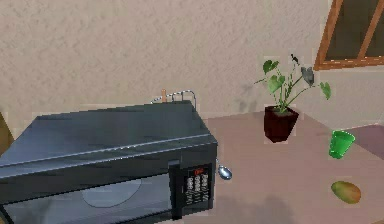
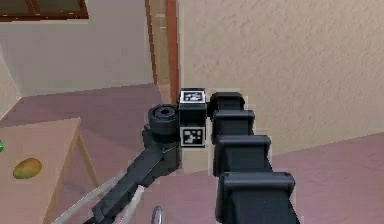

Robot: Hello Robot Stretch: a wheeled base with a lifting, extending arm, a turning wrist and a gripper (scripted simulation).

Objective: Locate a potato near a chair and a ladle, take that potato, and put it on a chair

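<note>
potato [image 2: 27, 168] near table [image 2: 55, 140] edge | likely firm, light, rolls; grasp across middle | gripper [image 2: 125, 190] state, load: cannot tell

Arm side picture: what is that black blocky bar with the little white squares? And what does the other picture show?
That black square bar is the arm of a wheeled robot, seen by a camera on its body looking sideways. The white squares with black marks sit at its far end, next to the dark hand with thin fingers. I cannot tell whether it holds anything. The other picture looks ahead from the robot: a pinkish-brown tabletop with a dark grey boxy microwave, a green leafy plant in a dark red pot, a bright green cup and a yellow-brown oval lump, maybe the potato. A similar lump lies at the sideways picture's left.
</note>
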